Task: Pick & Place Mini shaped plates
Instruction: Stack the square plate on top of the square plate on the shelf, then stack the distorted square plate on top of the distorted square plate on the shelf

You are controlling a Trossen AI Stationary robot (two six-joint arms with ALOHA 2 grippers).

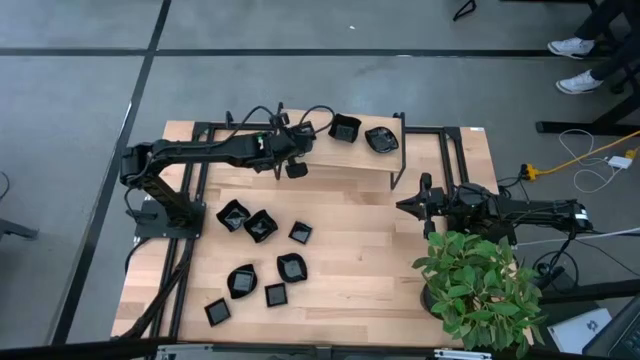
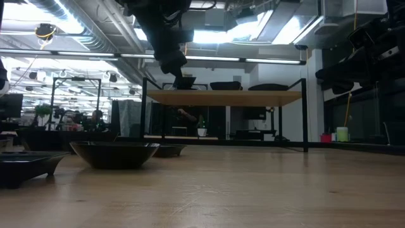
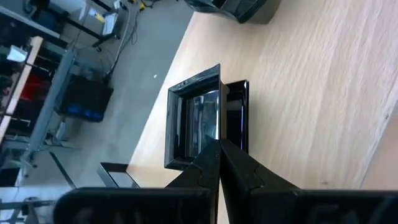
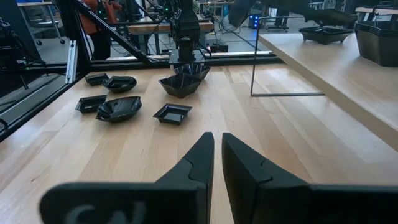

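Left hand (image 1: 296, 168) over the raised shelf (image 1: 340, 165) at the far side of the tabletop (image 1: 360, 260), fingers (image 3: 208, 165) pinched tight on the rim of a square plate (image 3: 196, 115), held on edge above the shelf's wood. Two more plates (image 1: 362, 134) resting on the shelf, close together, beyond the held one. Seven further mini plates (image 1: 262, 258) scattered on the tabletop on the left arm's side, two of them touching. Right hand (image 1: 412, 206) well above the tabletop near a potted plant (image 1: 480, 290), fingers (image 4: 199, 165) nearly together, holding nothing.
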